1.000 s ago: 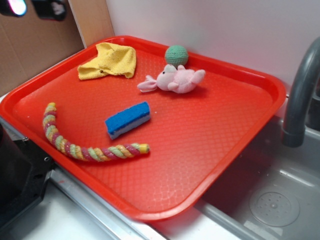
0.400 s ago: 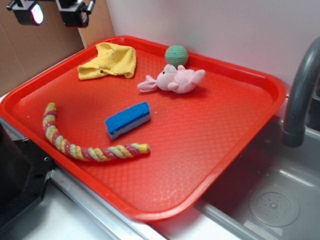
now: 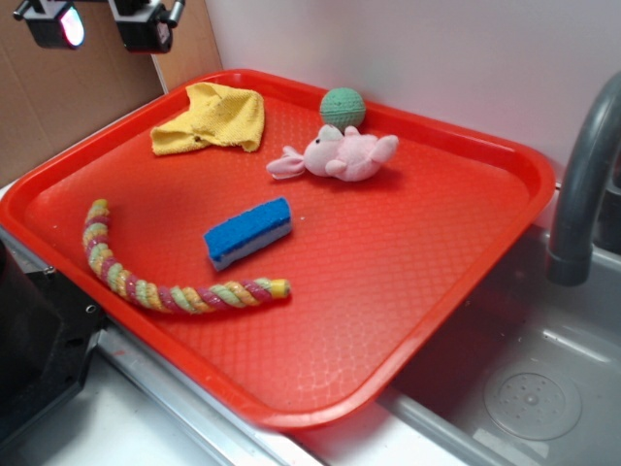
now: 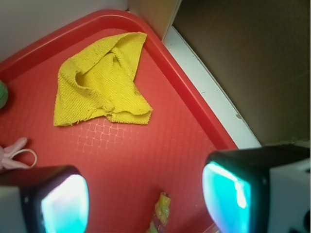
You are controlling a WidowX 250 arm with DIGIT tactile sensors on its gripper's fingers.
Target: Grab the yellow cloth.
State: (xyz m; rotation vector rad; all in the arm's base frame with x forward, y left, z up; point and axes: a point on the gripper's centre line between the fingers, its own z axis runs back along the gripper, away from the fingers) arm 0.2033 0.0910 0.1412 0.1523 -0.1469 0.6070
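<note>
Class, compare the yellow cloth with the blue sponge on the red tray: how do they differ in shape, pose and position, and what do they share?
The yellow cloth is crumpled and irregular; the blue sponge is a neat rectangular block.
The cloth lies limp and low, with folds; the sponge keeps its thick, straight-edged form.
The cloth sits by the tray's far left corner; the sponge lies near its middle.
Both rest on the tray, untouched by the gripper.
</note>
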